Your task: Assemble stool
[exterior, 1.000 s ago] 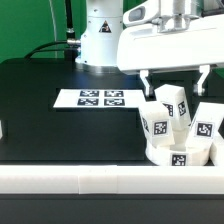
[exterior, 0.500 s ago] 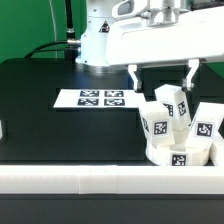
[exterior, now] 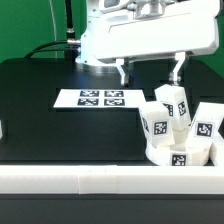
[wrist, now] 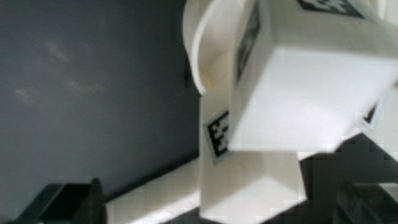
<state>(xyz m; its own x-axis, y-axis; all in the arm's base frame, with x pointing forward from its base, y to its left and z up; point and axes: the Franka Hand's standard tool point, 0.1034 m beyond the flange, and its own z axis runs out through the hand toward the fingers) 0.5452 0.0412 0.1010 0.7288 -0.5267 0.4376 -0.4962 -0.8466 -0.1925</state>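
Surface: a black table top [exterior: 45, 105] under a green backdrop, with the arm's white base standing at the far edge.
Marker board: the marker board [exterior: 98, 98] lies flat on the black surface, towards the exterior view's left of the stool parts, apart from them.
Rail: a long white rail [exterior: 90, 180] runs across the near edge of the table, just in front of the seat.
Seat: the round white seat [exterior: 180, 154] rests on the table at the exterior view's right, touching or almost touching the rail, with a square tag on its near rim.
Legs: three white blocky legs stand upright in the seat, leaning a little; the near leg [exterior: 156, 122] and the tall middle leg [exterior: 175, 103] are close together, the third leg [exterior: 208, 124] stands further to the exterior view's right.
Gripper: the gripper [exterior: 149, 68] hangs above the legs with both fingers spread wide and nothing between them; it touches no part.
Wrist view: a tagged leg [wrist: 294, 95] fills the picture from close by; the dark finger tips [wrist: 68, 200] show at either edge, clear of it.
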